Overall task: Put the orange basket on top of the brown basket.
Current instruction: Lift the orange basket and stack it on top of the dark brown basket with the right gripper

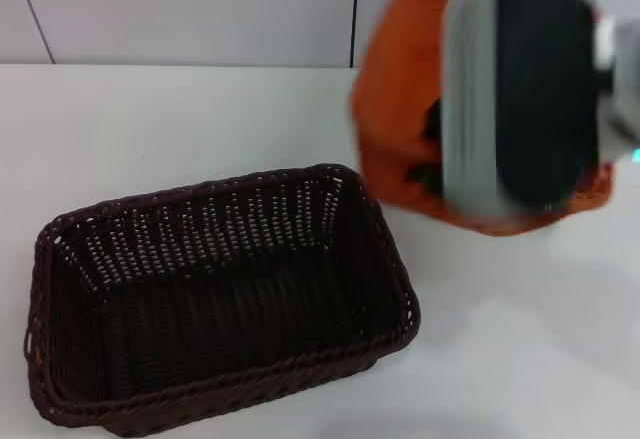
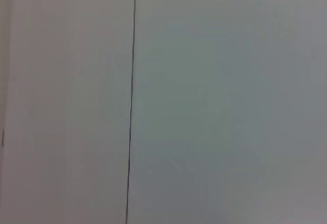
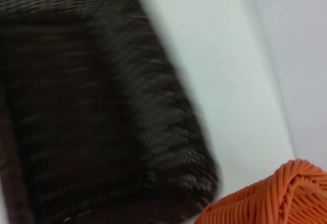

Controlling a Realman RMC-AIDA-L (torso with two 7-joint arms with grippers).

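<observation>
Hanging tilted above the white desk [image 1: 520, 339], the orange basket [image 1: 400, 109] is up in the air at the right side of the head view, its rim steeply slanted, well off the surface. The right arm's grey and black body covers most of it, and the right pincer [image 1: 425, 159] sits somewhere at the basket's wall; it is pressed together on the wall. The brown basket [image 1: 215, 299] rests flat on the desk, lower left of the orange one and apart from it, its hollow open upward. In the right wrist view the brown basket [image 3: 92, 112] fills most of the frame, with a braided orange rim [image 3: 276, 196] at one corner. The left wrist view shows only a pale wall panel [image 2: 230, 101] with a thin dark seam.
</observation>
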